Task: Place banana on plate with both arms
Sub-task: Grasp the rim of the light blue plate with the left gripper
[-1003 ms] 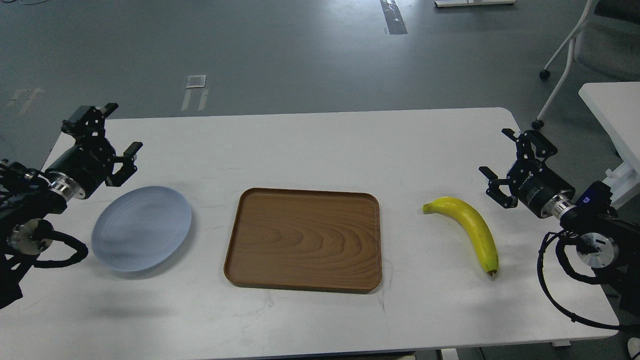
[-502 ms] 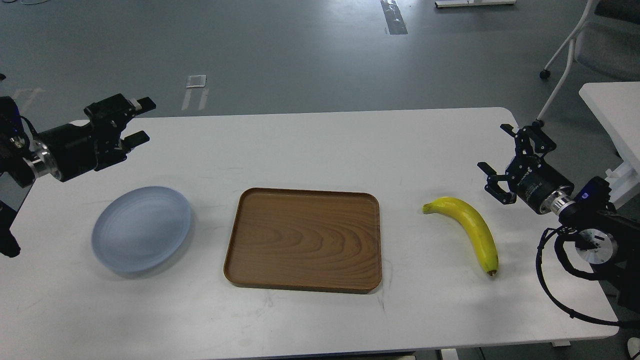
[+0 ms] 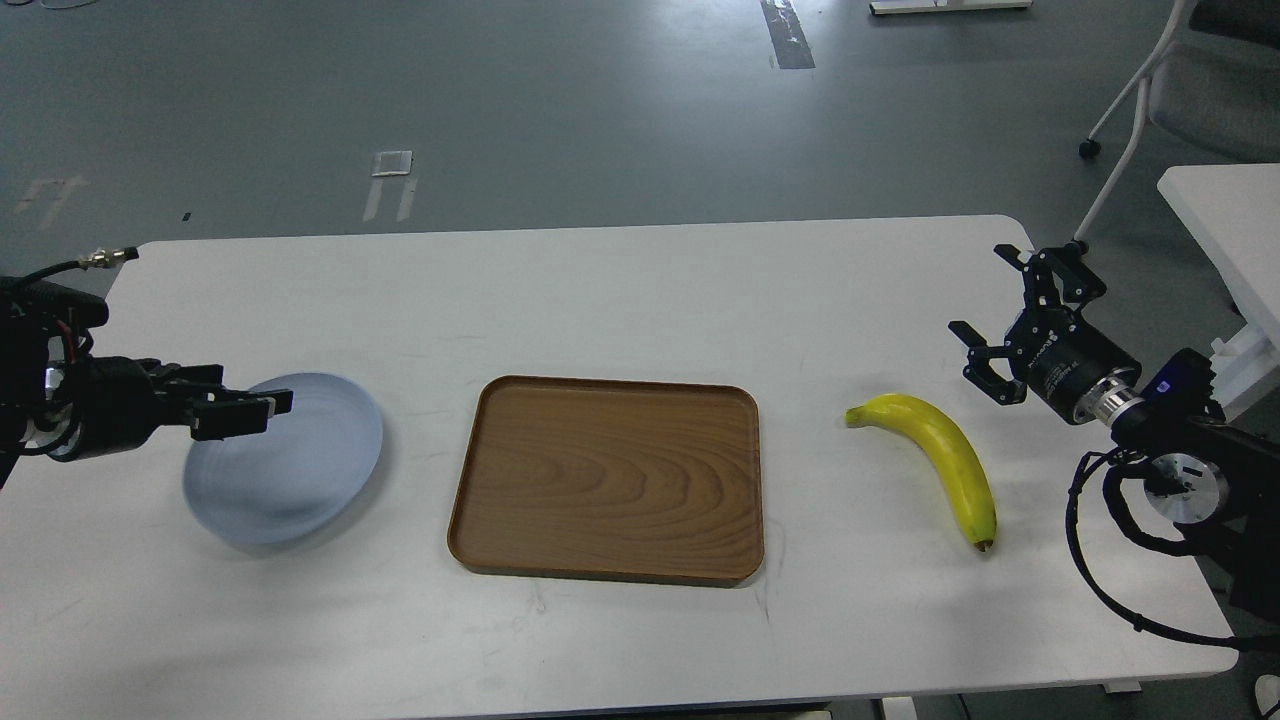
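Note:
The yellow banana (image 3: 940,450) lies on the white table (image 3: 620,290) at the right, stem toward the tray. The pale blue-grey plate (image 3: 290,465) sits at the left. My left gripper (image 3: 255,412) reaches in slanting down from the left and hovers over the plate's upper left part; its fingers are wide apart and hold nothing. My right gripper (image 3: 988,295) is open and empty, above the table just right of and behind the banana's stem end, apart from it.
A brown wood-grain tray (image 3: 606,478) lies between the plate and the banana. A second white table (image 3: 1225,220) and a chair (image 3: 1190,90) stand at the far right. The table's front edge runs along the bottom.
My left arm has swung down and back from behind the plate, and its gripper now points right over the plate. My right gripper has shifted slightly up and left. Banana, plate and tray have not moved.

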Controlling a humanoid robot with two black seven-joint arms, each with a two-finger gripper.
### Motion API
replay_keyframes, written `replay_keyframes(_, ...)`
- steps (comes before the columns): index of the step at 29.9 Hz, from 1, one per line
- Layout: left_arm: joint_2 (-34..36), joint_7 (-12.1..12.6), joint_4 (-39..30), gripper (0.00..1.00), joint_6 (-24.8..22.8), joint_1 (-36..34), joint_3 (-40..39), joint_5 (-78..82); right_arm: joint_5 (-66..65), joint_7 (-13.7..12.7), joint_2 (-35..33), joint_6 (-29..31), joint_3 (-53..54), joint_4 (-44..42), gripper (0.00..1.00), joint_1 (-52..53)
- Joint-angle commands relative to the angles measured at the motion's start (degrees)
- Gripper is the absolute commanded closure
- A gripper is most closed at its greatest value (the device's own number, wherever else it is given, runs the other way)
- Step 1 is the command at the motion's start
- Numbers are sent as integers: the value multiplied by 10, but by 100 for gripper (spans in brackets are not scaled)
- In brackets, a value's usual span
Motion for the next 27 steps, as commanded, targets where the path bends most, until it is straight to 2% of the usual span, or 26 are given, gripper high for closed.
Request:
replay_keyframes(1,-19,0,60,0,14,11,22,-9,1,0,0,0,1,0,0,1)
replay_keyframes(4,-46,0,116,0,21,18,43,-46,0,0,0,0,1,0,0,1)
replay_keyframes(7,-56,0,130,0,21,18,56,-72,1,0,1,0,1,0,0,1)
replay_keyframes(13,-75,0,161,7,22,22,66,-95,0,0,1,0,0,1,0,-1)
replay_keyframes(14,-79,0,165,12,22,22,66,-96,0,0,1,0,0,2,0,-2)
replay_keyframes(16,-80,0,170,30,22,22,66,-98,0,0,1,0,0,2,0,-3)
replay_keyframes(17,-81,0,172,45,22,22,66,-100,0,0,1,0,0,2,0,-4)
replay_keyframes(21,-80,0,172,57,22,22,66,-101,0,0,1,0,0,3,0,-4)
replay_keyframes(22,-80,0,172,64,22,22,66,-101,0,0,1,0,0,3,0,-4)
replay_keyframes(24,-80,0,172,81,22,22,66,-100,0,0,1,0,0,3,0,-3)
replay_keyframes(25,-80,0,172,100,22,22,66,-99,1,0,1,0,0,3,0,-2)
replay_keyframes(27,-80,0,172,100,22,22,66,-99,0,0,1,0,0,3,0,-2)
